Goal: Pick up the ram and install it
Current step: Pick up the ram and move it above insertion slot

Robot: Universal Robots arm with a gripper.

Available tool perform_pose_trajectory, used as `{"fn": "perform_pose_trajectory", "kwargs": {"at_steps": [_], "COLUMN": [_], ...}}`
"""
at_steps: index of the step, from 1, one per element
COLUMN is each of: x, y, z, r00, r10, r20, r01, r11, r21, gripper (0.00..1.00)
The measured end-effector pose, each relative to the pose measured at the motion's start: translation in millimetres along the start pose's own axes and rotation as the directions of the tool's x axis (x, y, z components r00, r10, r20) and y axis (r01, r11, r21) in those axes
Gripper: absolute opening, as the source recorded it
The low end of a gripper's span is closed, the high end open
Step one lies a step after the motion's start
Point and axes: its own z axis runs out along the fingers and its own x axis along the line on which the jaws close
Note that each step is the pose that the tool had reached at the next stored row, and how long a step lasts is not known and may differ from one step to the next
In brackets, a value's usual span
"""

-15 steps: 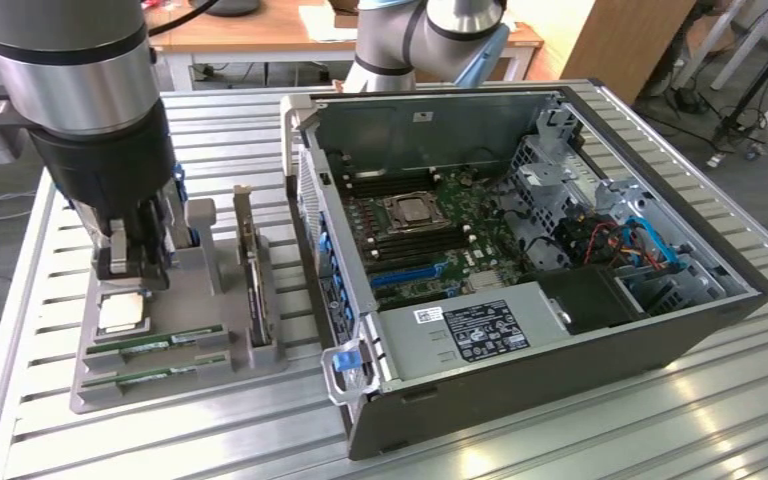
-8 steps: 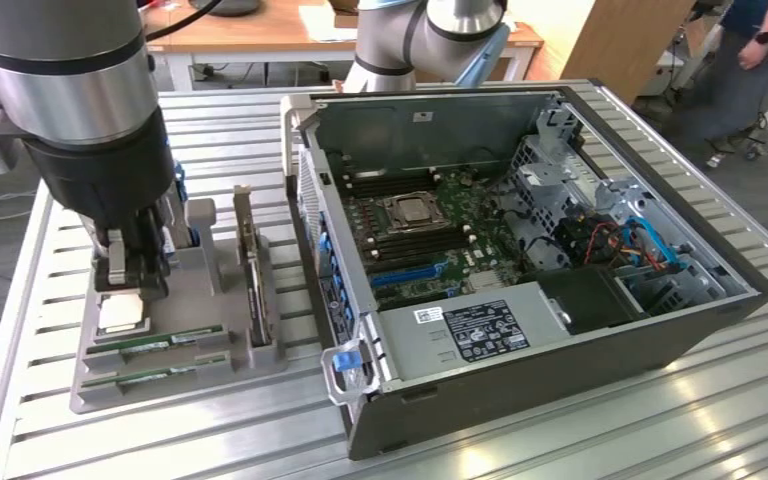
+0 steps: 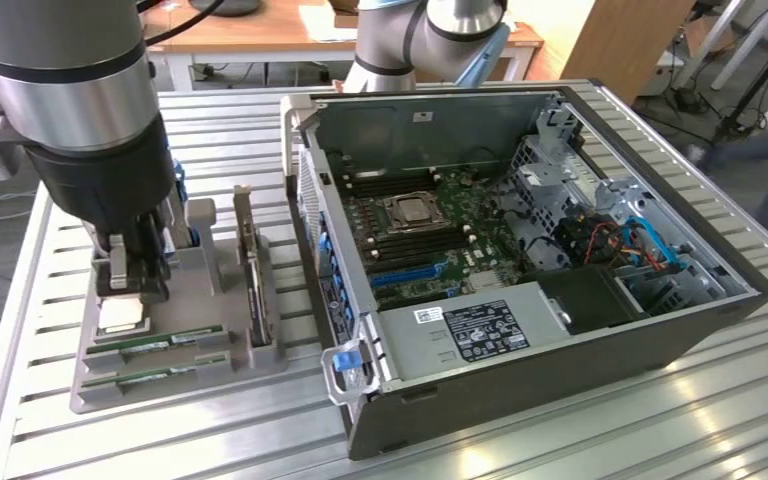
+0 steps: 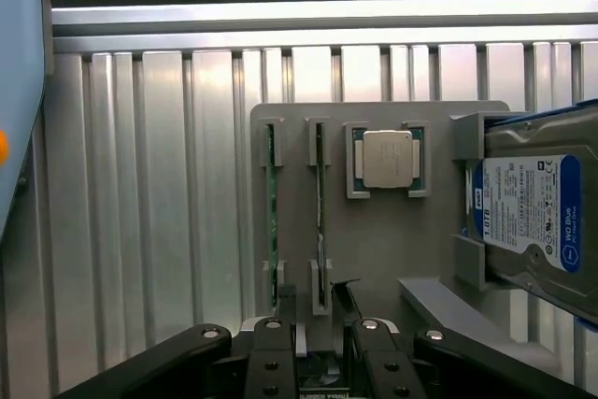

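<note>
Two green ram sticks stand on edge in slots of a grey holder tray (image 4: 374,259). The one nearer the silver processor chip (image 4: 388,158) is the ram (image 4: 320,184) (image 3: 157,343); the second stick (image 4: 272,203) (image 3: 157,376) lies parallel beside it. My gripper (image 4: 318,304) (image 3: 137,285) hangs over the tray, open. Its dark fingers (image 4: 288,304) are well above the near end of the ram, apart from it. The open computer case (image 3: 531,250) sits at the exterior view's right, with its motherboard (image 3: 454,232) exposed.
A blue-labelled hard drive (image 4: 533,217) rests in a bracket on the tray beside the processor. An upright expansion card (image 3: 244,262) stands between the tray's slots and the case. The ribbed metal table (image 3: 598,440) carries everything. A second arm's base (image 3: 424,40) is behind the case.
</note>
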Motion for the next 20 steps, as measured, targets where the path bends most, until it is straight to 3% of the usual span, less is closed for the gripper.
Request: {"fn": "perform_pose_trajectory", "kwargs": {"at_steps": [20], "x": [0.2], "y": [-0.4], "z": [9.8], "r00": [1.0], "r10": [-0.008], "r20": [-0.0002], "r01": [0.008], "r11": [1.0], "r21": [-0.0001], "gripper": [0.3]}}
